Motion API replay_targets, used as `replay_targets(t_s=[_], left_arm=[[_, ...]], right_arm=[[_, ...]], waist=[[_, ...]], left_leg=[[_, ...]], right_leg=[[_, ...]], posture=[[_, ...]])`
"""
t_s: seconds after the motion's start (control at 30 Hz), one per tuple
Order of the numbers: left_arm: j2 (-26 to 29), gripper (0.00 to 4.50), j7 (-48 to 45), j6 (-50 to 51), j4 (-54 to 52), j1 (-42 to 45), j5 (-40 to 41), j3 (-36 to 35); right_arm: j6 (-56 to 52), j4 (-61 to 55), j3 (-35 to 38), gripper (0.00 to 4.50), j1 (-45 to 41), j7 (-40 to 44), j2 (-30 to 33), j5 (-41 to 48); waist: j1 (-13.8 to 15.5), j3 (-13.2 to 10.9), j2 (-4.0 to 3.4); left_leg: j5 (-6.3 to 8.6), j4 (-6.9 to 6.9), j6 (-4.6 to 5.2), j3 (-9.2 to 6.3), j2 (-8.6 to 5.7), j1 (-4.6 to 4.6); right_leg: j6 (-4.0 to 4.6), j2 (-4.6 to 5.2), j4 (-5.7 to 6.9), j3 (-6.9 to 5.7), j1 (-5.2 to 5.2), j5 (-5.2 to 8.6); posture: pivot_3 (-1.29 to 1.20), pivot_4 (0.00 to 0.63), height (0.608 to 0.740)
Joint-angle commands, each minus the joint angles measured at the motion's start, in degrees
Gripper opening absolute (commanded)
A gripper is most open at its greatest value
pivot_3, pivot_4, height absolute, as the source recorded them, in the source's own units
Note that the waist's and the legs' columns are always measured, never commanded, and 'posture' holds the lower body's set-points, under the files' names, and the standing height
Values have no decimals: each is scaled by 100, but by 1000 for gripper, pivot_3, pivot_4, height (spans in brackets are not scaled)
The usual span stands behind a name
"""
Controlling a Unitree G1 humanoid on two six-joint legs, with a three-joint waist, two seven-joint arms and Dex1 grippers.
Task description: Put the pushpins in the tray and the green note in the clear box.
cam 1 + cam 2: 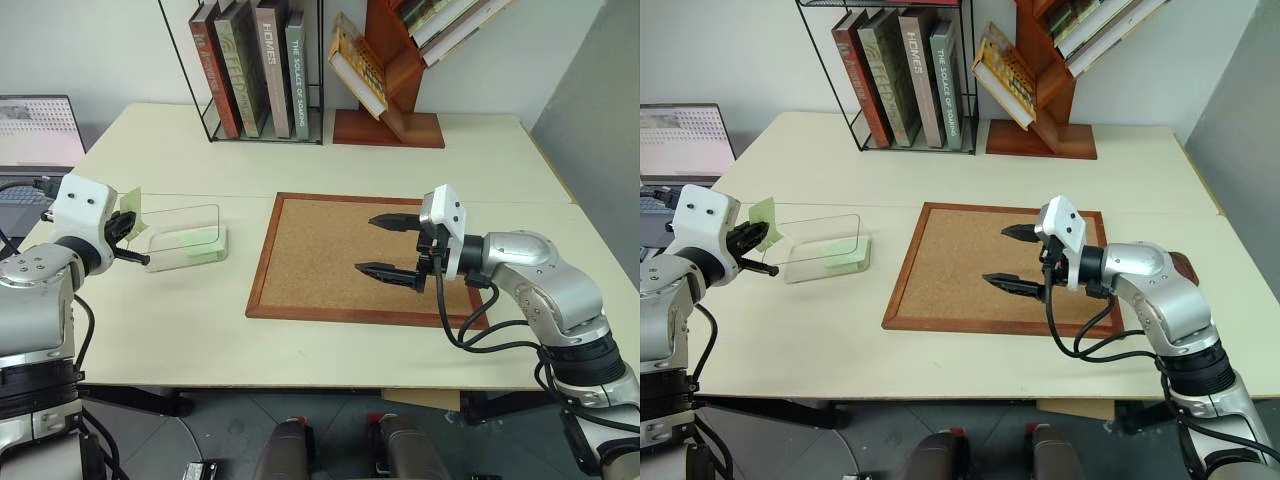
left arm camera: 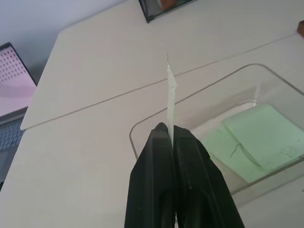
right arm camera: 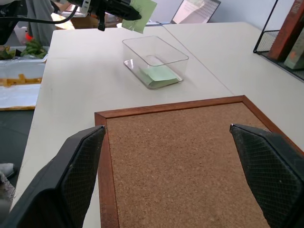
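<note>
My left gripper (image 1: pixel 126 227) is shut on the green note (image 1: pixel 130 200), which stands on edge above the fingers (image 2: pixel 167 142), just off the left end of the clear box (image 1: pixel 185 208). A pale green pad (image 1: pixel 203 238) lies inside the box. My right gripper (image 1: pixel 365 244) hovers open and empty over the cork board (image 1: pixel 320 255), pointing left toward the box (image 3: pixel 154 59). A dark brown sliver (image 1: pixel 1185 266) behind my right forearm may be the tray. The pushpins are out of view.
A wire rack of books (image 1: pixel 255 70) and a wooden slanted shelf (image 1: pixel 390 95) stand at the table's back. A laptop (image 1: pixel 35 130) sits off the table's left edge. The table top has a seam (image 1: pixel 400 198) running across it.
</note>
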State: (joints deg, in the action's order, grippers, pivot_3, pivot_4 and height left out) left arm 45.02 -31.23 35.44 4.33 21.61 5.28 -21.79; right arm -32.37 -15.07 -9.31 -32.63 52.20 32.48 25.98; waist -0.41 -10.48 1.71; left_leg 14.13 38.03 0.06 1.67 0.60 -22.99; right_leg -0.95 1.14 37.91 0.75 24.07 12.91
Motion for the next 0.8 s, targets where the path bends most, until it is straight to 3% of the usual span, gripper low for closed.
replay_targets(t_s=[0.03,0.2,0.57,0.8], left_arm=[[-16,0,112,-51,23,-19,39,63],[-44,601,192,5,13,-55,63,127],[-47,2654,281,-12,-231,-73,123,160],[-317,2758,108,-566,-1125,-51,430,278]], right_arm=[[66,-224,2,4461,-97,10,-35,-28],[40,-270,-59,4500,-70,-25,-58,-61],[63,-238,-127,4500,-80,10,-81,-133],[149,-173,233,4500,18,-312,-165,-211]], waist=[[2,0,0],[0,1,3],[-1,1,6],[11,2,8]], left_leg=[[0,-2,0,0,1,1],[0,-3,0,1,6,3],[0,-4,0,3,6,2],[0,-3,0,3,6,1]], right_leg=[[1,0,1,0,0,0],[3,-1,5,-2,2,-1],[7,0,2,-3,2,-3],[7,2,1,-3,2,-3]], posture=[[0,150,740],[0,150,740],[0,150,740],[0,150,740]])
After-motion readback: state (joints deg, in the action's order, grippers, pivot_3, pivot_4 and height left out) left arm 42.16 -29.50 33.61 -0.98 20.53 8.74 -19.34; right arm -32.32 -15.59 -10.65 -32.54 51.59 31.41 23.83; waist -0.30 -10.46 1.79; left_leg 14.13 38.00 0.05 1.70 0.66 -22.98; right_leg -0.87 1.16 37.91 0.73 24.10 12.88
